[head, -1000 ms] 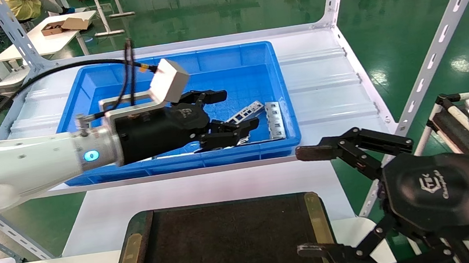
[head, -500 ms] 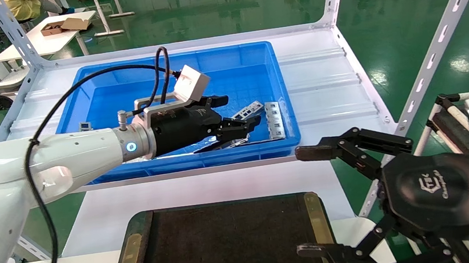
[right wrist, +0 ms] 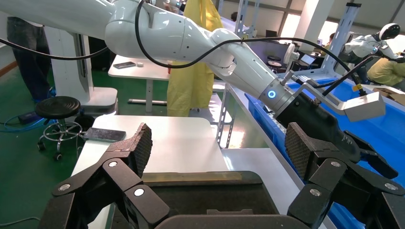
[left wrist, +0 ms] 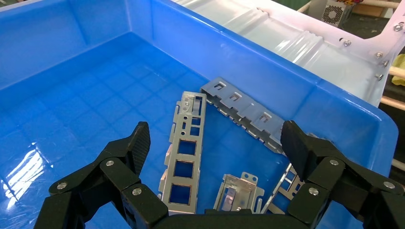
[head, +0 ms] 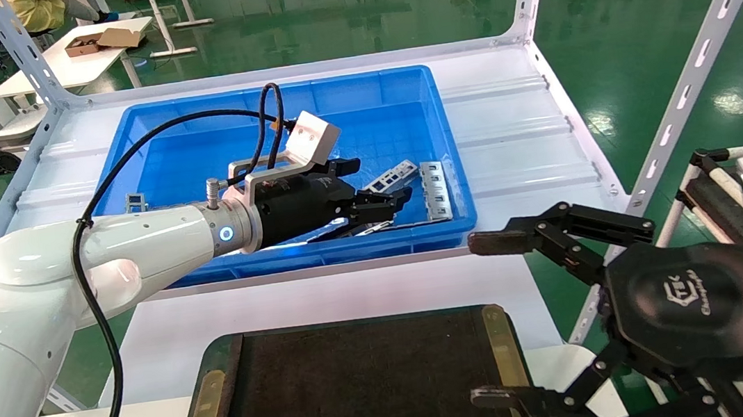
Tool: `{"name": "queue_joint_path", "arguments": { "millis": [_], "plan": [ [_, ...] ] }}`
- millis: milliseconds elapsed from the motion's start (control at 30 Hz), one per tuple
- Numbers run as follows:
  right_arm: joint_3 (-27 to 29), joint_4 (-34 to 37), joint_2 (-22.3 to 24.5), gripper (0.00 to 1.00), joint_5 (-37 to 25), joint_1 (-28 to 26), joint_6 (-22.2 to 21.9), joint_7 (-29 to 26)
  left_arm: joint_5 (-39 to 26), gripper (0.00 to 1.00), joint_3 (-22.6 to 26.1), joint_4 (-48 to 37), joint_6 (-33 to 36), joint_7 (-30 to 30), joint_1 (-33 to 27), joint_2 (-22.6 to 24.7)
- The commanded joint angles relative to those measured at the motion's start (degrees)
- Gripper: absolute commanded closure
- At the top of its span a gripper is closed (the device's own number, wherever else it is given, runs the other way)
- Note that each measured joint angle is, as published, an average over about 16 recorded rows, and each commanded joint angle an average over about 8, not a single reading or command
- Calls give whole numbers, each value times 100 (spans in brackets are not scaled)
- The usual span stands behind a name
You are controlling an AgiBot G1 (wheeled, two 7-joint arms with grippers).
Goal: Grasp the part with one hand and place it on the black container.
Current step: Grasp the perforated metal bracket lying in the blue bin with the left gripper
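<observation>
Reached low into the blue bin [head: 399, 86] at frame centre: left gripper [left wrist: 215, 143] spread wide, gripping nothing, straddling the part [left wrist: 185, 157] lying flat. The left wrist view revealed that gap. Parked lower right, right gripper [head: 496, 320] agape, beside black container [head: 363, 384].

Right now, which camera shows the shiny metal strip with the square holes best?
The left wrist view: the part lies flat on the blue bin floor between the open left hand's fingers, windows plain. The head view shows it small beyond that hand. The right wrist view misses it.
</observation>
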State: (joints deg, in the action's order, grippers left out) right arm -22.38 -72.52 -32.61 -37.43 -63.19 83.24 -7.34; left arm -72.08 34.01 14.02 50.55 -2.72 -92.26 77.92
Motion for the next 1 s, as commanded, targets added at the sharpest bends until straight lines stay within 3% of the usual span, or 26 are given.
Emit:
{"name": "queue_joint_path", "arguments": {
  "millis": [33, 100, 133, 333, 367, 400, 1000],
  "plan": [
    [0, 0, 0, 0, 0, 0, 0, 0, 28, 0, 53, -12, -39, -1, 4, 11],
    [0, 0, 0, 1, 0, 0, 0, 0, 60, 6, 122, 5, -107, -43, 12, 17],
    [0, 0, 0, 8, 0, 0, 0, 0, 77, 14, 159, 16, -145, -68, 17, 20],
    [0, 0, 0, 83, 0, 0, 0, 0, 182, 87, 412, 110, -390, -256, 64, 33],
    [0, 0, 0, 95, 0, 0, 0, 0, 200, 95, 457, 130, -428, -288, 75, 34],
    [0, 0, 0, 100, 0, 0, 0, 0, 220, 99, 504, 151, -469, -321, 85, 35],
    [-1, 0, 0, 100, 1, 0, 0, 1, 655, 100, 1244, 342, -986, -671, 159, 16]
  ]
}}
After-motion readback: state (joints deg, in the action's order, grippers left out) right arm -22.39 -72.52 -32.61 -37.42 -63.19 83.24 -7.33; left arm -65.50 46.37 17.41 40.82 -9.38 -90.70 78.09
